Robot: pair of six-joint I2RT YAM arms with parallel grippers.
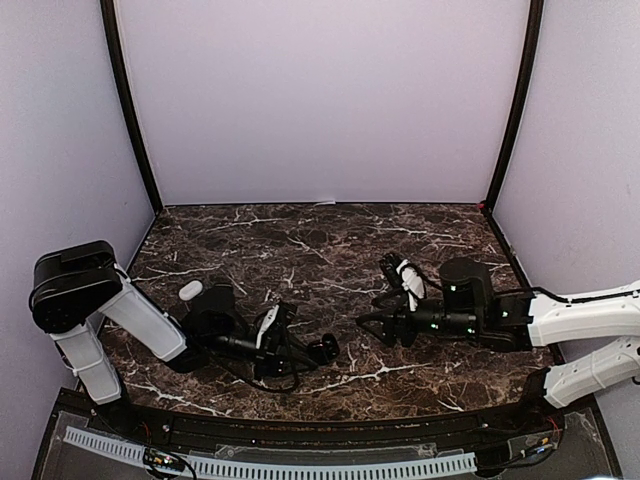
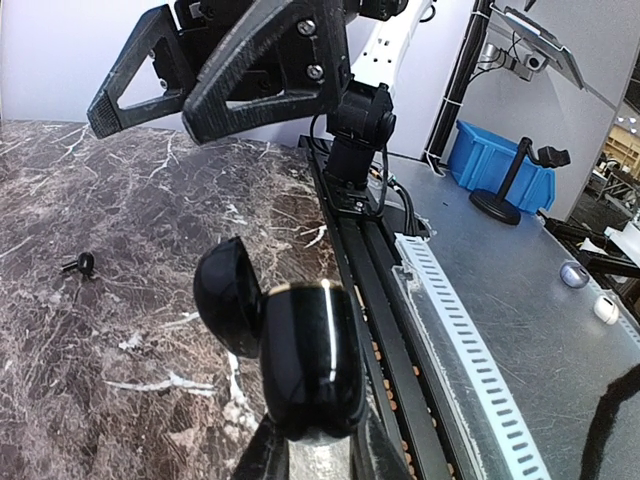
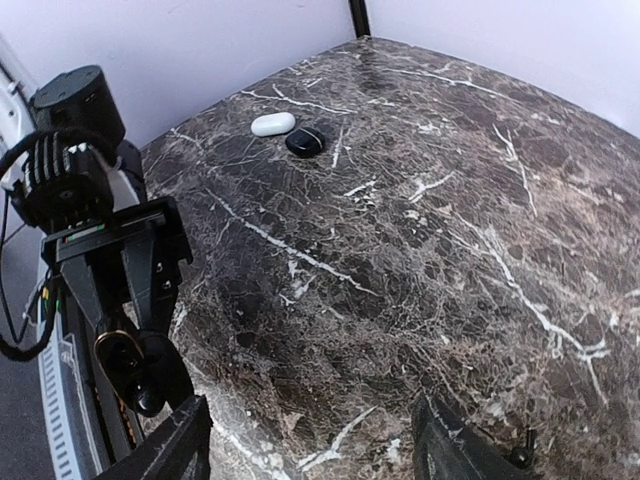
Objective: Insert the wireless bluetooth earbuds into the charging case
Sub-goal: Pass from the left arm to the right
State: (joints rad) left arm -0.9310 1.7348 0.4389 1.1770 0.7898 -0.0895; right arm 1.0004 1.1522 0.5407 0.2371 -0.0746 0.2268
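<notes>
The marble-patterned table (image 1: 300,240) is dark brown with white veins; the plain walls (image 1: 320,100) are pale lilac. The glossy rounded charging case (image 2: 310,360) is black with a thin gold edge, the tiny stemmed earbud (image 2: 83,263) black, the smooth oval plastic case (image 3: 272,124) white, the plastic bin (image 2: 495,165) blue.

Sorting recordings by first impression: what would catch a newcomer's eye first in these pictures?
First, the glossy black charging case, lid open, gripped in the left claw near the front edge of the dark marble table, with the right claw open and empty facing it. Then a tiny black earbud lying alone on the marble, and a white case beside a second black case near the left arm.
</notes>
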